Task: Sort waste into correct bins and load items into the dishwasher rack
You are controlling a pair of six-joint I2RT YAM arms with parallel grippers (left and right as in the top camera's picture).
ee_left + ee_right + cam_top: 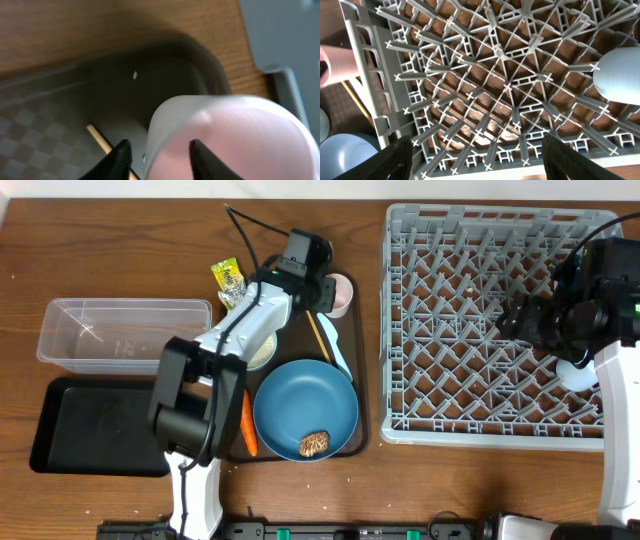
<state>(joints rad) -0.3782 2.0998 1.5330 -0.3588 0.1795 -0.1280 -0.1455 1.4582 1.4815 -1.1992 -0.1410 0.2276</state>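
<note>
Overhead: pink cup [343, 296] stands in the far right corner of the brown tray [361, 395], just left of the grey rack [470, 330]. Its round mouth appears to face up, so its axis is vertical. Left end effector [160, 150] is at the cup. In the left wrist view its jaws are partly open and straddle the cup's near wall, one finger outside and one over the pink side, with a dark gap beside the outer finger. A thin tan stick [320, 338] and the pale-blue knife [340, 348] lie just beside the cup, both angled toward the blue plate [290, 405]. The plate carries the brown food piece [315, 444]. Carrot [248, 423] lies lengthwise along the plate's left side. Right end effector [480, 157] hangs over the rack, jaws wide apart and empty, with the light-blue cup [620, 75] nearby in the rack.
</note>
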